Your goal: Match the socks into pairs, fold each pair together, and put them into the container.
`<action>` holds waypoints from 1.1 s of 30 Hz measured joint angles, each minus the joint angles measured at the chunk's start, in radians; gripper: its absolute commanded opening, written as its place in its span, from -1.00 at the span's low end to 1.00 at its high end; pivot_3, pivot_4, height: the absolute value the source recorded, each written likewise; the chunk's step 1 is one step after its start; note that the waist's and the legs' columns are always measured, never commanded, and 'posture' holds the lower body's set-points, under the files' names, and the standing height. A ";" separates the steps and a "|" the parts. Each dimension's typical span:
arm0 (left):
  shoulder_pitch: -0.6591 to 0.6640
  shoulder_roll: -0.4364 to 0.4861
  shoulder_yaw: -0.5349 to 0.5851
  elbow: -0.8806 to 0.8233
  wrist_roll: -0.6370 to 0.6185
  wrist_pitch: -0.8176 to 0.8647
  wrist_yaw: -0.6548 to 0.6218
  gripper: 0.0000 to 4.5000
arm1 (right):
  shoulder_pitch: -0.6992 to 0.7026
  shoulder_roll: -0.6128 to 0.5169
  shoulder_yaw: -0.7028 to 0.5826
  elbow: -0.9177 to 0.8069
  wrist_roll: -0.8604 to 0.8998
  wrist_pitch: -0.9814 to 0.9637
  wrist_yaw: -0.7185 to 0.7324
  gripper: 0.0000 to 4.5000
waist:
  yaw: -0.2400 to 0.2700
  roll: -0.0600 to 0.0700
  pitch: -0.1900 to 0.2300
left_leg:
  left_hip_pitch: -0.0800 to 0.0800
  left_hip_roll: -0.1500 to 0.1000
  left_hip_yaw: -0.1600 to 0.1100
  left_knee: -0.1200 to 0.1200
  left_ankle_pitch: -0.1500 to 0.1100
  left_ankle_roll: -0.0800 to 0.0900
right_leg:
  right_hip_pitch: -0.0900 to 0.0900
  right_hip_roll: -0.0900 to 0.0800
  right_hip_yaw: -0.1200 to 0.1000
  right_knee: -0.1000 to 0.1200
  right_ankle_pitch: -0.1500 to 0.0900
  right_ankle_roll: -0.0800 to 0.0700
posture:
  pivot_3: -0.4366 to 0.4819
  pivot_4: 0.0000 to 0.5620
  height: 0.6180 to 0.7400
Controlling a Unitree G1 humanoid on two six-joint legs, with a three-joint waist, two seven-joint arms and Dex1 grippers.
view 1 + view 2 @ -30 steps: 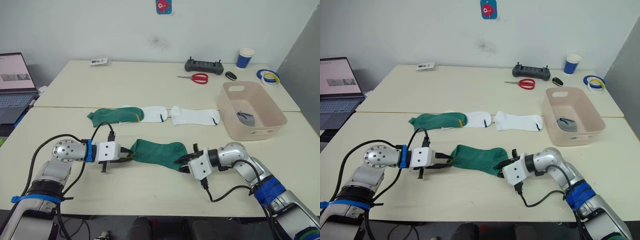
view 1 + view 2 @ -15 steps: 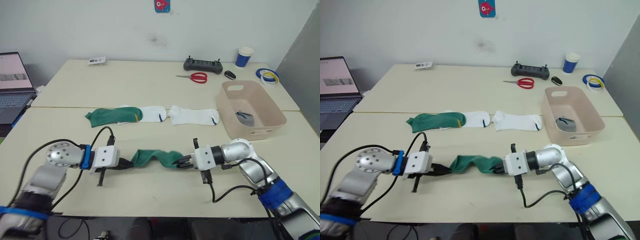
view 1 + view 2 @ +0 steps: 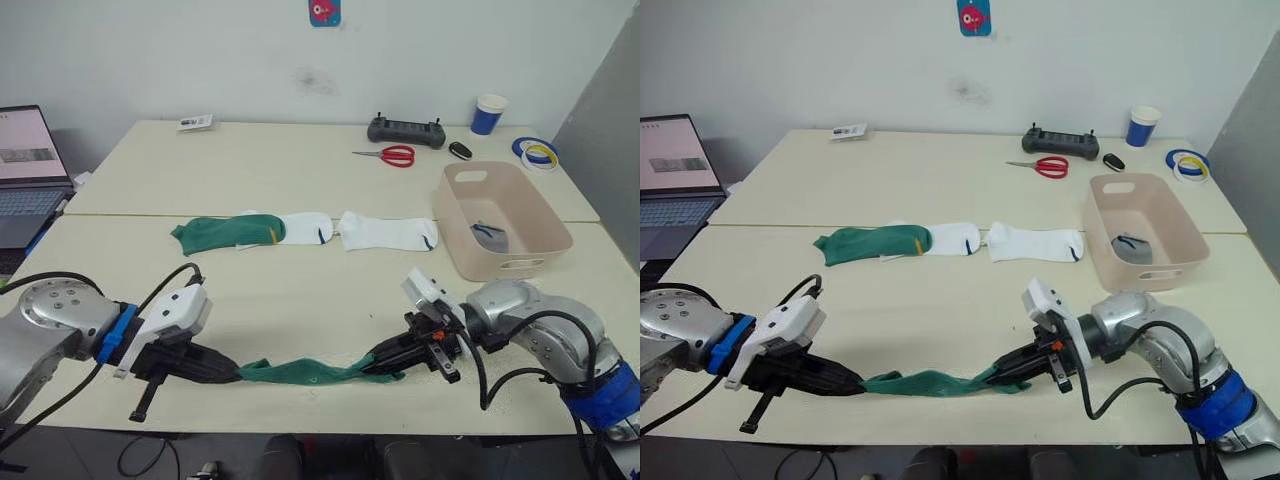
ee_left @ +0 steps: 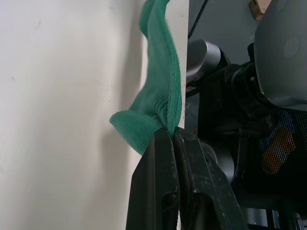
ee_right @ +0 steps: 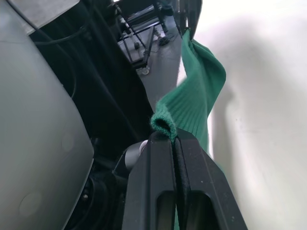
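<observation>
The left gripper [image 3: 232, 374] is pinched on one end of a dark green sock [image 3: 305, 372], and the right gripper [image 3: 378, 362] is pinched on its other end, holding it stretched along the near edge of the worktop [image 3: 300, 180]. Beyond it, across the middle of the worktop, lie the second green sock [image 3: 225, 232] and two white socks [image 3: 385, 232] in a row. The pink container [image 3: 505, 219] sits by the right edge with something grey [image 3: 490, 236] inside, probably the grey pair. So one pair appears done; the green and white pairs remain unfolded.
</observation>
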 measured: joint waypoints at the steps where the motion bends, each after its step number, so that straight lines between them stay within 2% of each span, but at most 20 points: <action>1: -0.047 -0.052 -0.043 0.054 0.039 -0.011 0.016 -1.00 | 0.003 0.035 0.012 0.045 -0.031 -0.018 -0.018 -1.00 | 0.000 0.001 0.000 | 0.000 0.000 0.000 0.000 0.000 0.000 | 0.000 0.002 0.000 0.001 0.000 0.000 | -0.05 -0.47 1.00; 5: -0.151 -0.172 -0.179 0.200 0.143 -0.034 0.041 -1.00 | 0.002 0.071 0.043 0.201 -0.127 -0.091 -0.032 -1.00 | 0.001 -0.001 0.001 | -0.004 0.000 0.001 0.003 0.000 0.000 | -0.002 0.003 0.000 0.000 0.001 0.002 | -0.05 -0.47 1.00; 12: -0.325 -0.291 -0.216 0.384 0.251 -0.093 0.063 -1.00 | -0.063 0.109 0.018 0.344 -0.227 -0.195 -0.031 -1.00 | 0.000 -0.002 0.001 | -0.004 0.000 0.001 0.002 0.000 0.000 | -0.003 0.003 0.000 0.000 0.001 0.002 | -0.05 -0.47 1.00; 18: -0.401 -0.366 -0.244 0.499 0.334 -0.127 0.093 -1.00 | -0.088 0.133 0.018 0.435 -0.307 -0.270 -0.029 -1.00 | -0.002 -0.002 0.001 | -0.004 0.000 0.001 0.002 0.000 0.000 | -0.003 0.004 0.000 0.000 0.001 0.002 | -0.05 -0.47 1.00; 22: -0.441 -0.434 -0.244 0.566 0.369 -0.166 0.136 -0.58 | -0.107 0.163 0.017 0.494 -0.356 -0.324 -0.050 -1.00 | -0.002 -0.002 0.001 | -0.004 0.000 0.001 0.002 0.000 0.000 | -0.003 0.004 0.000 0.001 0.001 0.002 | -0.05 -0.47 1.00; 23: -0.444 -0.443 -0.244 0.577 0.376 -0.176 0.141 -0.42 | -0.108 0.167 0.015 0.507 -0.365 -0.337 -0.052 -0.78 | -0.003 -0.002 0.001 | -0.004 0.000 0.001 0.002 0.000 0.000 | -0.003 0.004 0.000 0.001 0.001 0.002 | -0.05 -0.47 1.00; 27: -0.474 -0.497 -0.240 0.638 0.409 -0.237 0.212 0.14 | -0.110 0.169 0.007 0.538 -0.386 -0.365 -0.050 -0.23 | -0.001 -0.002 0.001 | -0.004 0.000 0.001 0.002 0.000 0.000 | -0.003 0.003 0.000 0.001 0.001 0.002 | -0.05 -0.47 1.00; 31: -0.466 -0.482 -0.219 0.652 0.427 -0.288 0.249 0.75 | -0.116 0.169 -0.046 0.577 -0.406 -0.404 -0.077 0.43 | -0.007 -0.002 0.001 | -0.004 0.000 0.001 0.002 0.000 0.000 | -0.003 0.003 0.000 0.001 0.003 -0.001 | -0.05 -0.47 1.00; 33: -0.429 -0.459 -0.171 0.639 0.424 -0.297 0.272 0.99 | -0.121 0.145 -0.084 0.579 -0.409 -0.419 -0.085 0.43 | -0.012 -0.002 0.001 | -0.004 0.000 0.001 0.002 0.000 0.000 | -0.003 0.002 0.000 0.002 0.003 -0.001 | -0.05 -0.47 1.00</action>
